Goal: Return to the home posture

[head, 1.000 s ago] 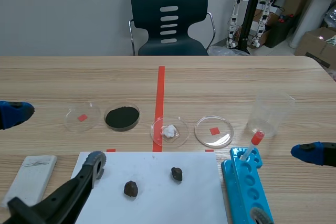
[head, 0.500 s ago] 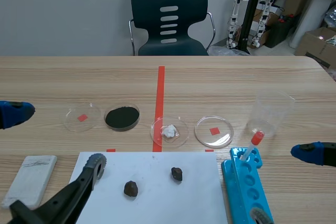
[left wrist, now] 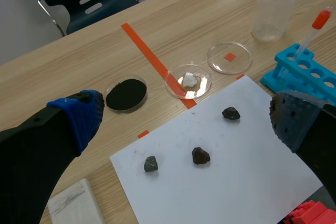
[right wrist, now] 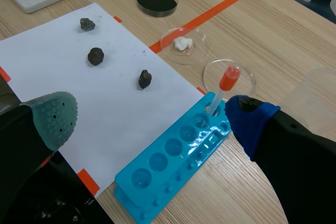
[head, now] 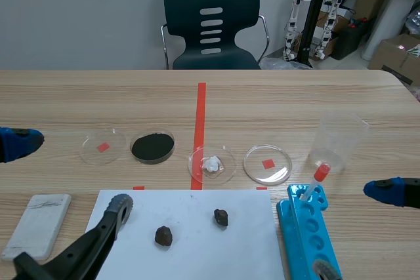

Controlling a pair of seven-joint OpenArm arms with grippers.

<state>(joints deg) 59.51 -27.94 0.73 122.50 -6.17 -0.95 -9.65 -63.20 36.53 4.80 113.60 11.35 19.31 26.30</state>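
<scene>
Scene view: at the near table edge the left gripper (head: 69,172) and right gripper (head: 354,231) hang high, fingers spread wide and empty, their long axes aimed out across the table. Nothing here seems to need grasping; only the rigid arms should have to move. Beyond lie a paper sheet (head: 197,247) with dark stones (head: 163,235), a blue tube rack (head: 305,237), petri dishes (head: 267,164) and a beaker (head: 338,139).

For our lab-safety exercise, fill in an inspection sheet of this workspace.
Surface: wooden table, orange tape marks, white paper.
Job's things: nothing seen.
Clutter: three stones on the paper; four petri dishes, one with black powder, one with a white lump; beaker; blue rack holding a dropper; white block.
Grippers: left gripper open, right gripper open, both empty.
Cables: nothing seen.
Surroundings: chair, cardboard boxes.
</scene>
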